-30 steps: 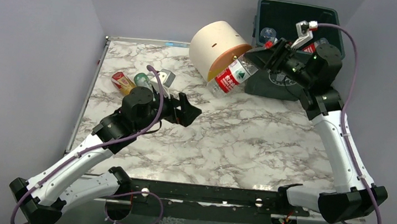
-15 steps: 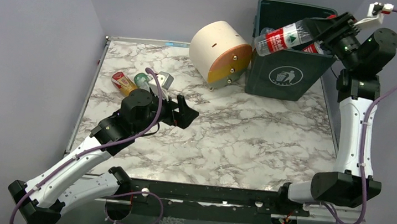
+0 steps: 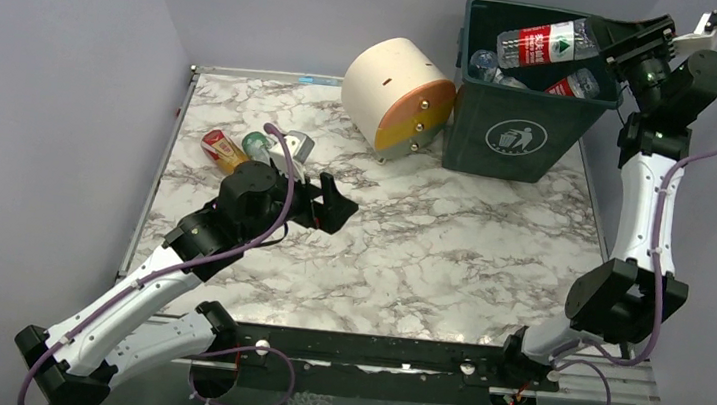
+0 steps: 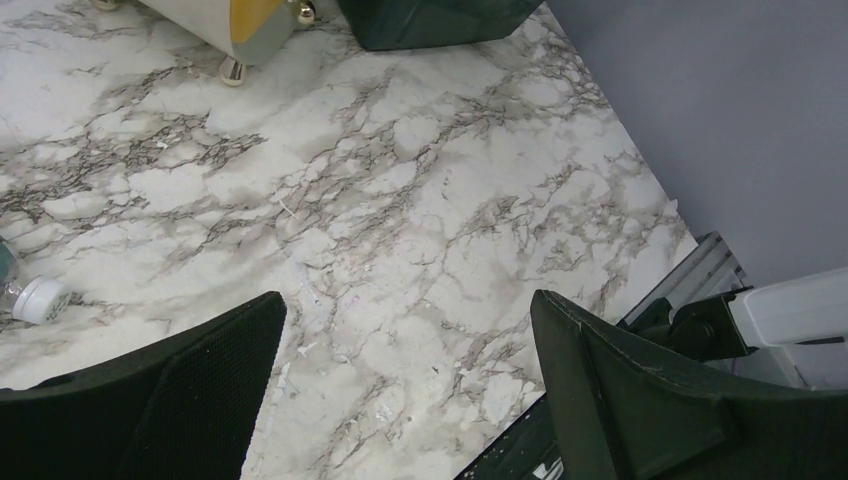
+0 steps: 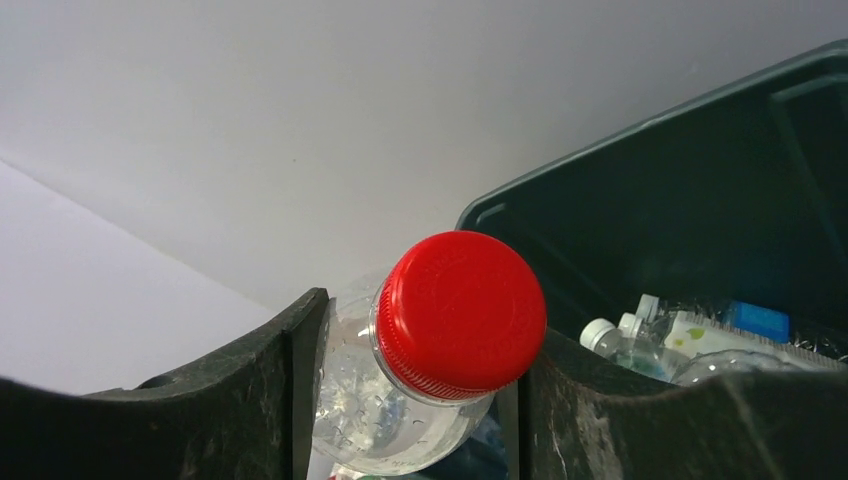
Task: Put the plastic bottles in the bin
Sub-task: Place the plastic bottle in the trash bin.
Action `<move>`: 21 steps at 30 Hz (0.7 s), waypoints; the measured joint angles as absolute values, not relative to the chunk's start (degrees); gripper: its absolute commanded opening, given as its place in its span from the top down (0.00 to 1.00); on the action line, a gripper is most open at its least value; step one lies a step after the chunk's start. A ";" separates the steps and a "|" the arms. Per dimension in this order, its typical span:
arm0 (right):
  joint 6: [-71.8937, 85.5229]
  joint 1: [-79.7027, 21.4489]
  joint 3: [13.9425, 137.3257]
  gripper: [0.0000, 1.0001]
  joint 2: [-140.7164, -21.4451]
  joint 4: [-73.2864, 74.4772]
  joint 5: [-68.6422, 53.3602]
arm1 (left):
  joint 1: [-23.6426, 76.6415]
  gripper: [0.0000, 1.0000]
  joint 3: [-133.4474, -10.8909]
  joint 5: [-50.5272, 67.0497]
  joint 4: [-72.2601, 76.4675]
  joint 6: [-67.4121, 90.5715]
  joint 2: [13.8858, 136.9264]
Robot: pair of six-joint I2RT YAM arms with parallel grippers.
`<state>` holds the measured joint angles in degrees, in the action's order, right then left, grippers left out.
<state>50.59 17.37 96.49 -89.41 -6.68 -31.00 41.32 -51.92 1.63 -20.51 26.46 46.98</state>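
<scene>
Because it has to fall inside rather than catch the rim, the red-labelled bottle (image 3: 540, 44) is held sideways over the open mouth of the bin (image 3: 517, 139), where other bottles (image 3: 578, 85) already lie. The right pincer (image 3: 605, 35) is clenched on its capped end. Across the desk (image 3: 430, 250), the left pincer (image 3: 339, 204) hangs released and empty near the few bottles (image 3: 229, 149) left at the far-left edge, probably poised for the next pickup.

I'm working in what looks like a robotics lab test cell. A marble-patterned bench (image 3: 429, 260) is boxed in by bare grey walls (image 3: 46, 79), and the left arm (image 3: 140, 285) and right arm (image 3: 640, 212) are bolted to a metal rail (image 3: 369, 349) at its near edge, trailing purple cables (image 3: 291, 190).
</scene>
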 measured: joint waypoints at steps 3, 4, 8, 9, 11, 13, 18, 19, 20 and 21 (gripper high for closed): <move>51.64 17.34 96.49 0.42 -92.07 -8.80 -29.82 | 41.32 0.01 -51.94 1.63 -20.86 26.46 47.22; 51.77 17.34 96.62 0.42 -93.01 -9.32 -29.39 | 41.32 0.01 -51.92 1.63 -20.97 26.48 47.31; 52.40 17.37 99.68 0.38 -97.67 -9.54 -28.05 | 41.32 0.01 -51.92 1.65 -21.12 26.59 47.40; 52.49 17.37 100.51 0.37 -98.59 -9.54 -27.79 | 41.32 0.01 -51.92 1.67 -21.12 26.74 47.40; 52.53 17.37 101.95 0.36 -100.03 -9.43 -27.44 | 41.32 0.01 -51.68 1.72 -20.93 27.07 47.44; 52.40 17.37 103.44 0.36 -101.19 -9.37 -27.18 | 41.32 0.01 -50.96 1.76 -20.67 27.40 47.40; 51.72 17.37 105.93 0.32 -102.69 -9.15 -26.52 | 41.32 0.01 -48.07 1.89 -20.40 28.47 47.11; 51.53 17.37 106.48 0.30 -103.02 -8.99 -26.44 | 41.32 0.01 -47.81 1.89 -20.43 28.53 47.13; 51.35 17.37 107.11 0.28 -103.46 -8.88 -26.39 | 41.32 0.01 -47.75 1.91 -20.43 28.60 47.16; 51.11 17.34 107.83 0.25 -103.98 -8.75 -26.39 | 41.32 0.01 -47.75 1.91 -20.32 28.64 47.16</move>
